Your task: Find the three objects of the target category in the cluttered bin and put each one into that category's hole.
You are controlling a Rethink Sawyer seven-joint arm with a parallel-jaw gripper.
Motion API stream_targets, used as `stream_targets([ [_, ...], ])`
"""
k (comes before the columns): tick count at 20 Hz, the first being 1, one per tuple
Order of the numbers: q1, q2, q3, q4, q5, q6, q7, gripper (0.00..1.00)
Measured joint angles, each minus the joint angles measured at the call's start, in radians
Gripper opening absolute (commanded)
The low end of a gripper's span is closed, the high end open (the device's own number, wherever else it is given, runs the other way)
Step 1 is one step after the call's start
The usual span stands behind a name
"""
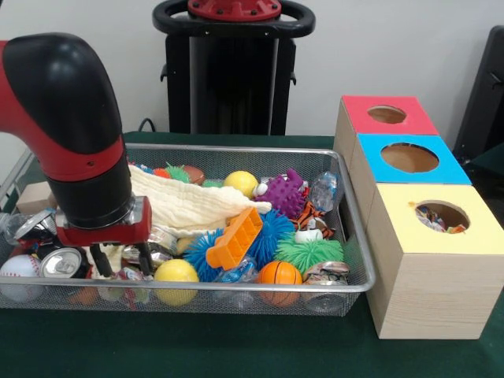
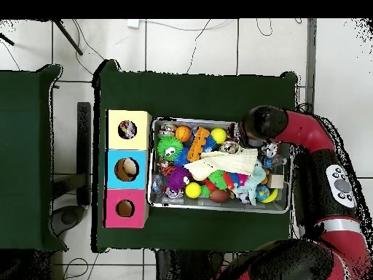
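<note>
The wire mesh bin lies across the green table, full of toys; it also shows in the overhead view. My gripper is open, its tips down in the clutter at the bin's front left, beside a crushed can. A small coloured patch lies under the tips; I cannot tell what it is. The yellow-topped box stands right of the bin, and printed cloth shows inside its hole. In the overhead view the hole also shows coloured cloth. I see a large cream cloth in the bin.
A large cream cloth drapes over the bin's middle, with an orange toy beside it. Spiky balls, blue, green and purple, lie to the right. The blue-topped box and the red-topped box stand behind the yellow one.
</note>
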Motion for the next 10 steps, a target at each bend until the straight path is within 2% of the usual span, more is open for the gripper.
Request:
stream_targets([
  [10,0.026,0.003,0.0,0.004,0.0,-0.044,0.0,1.0],
])
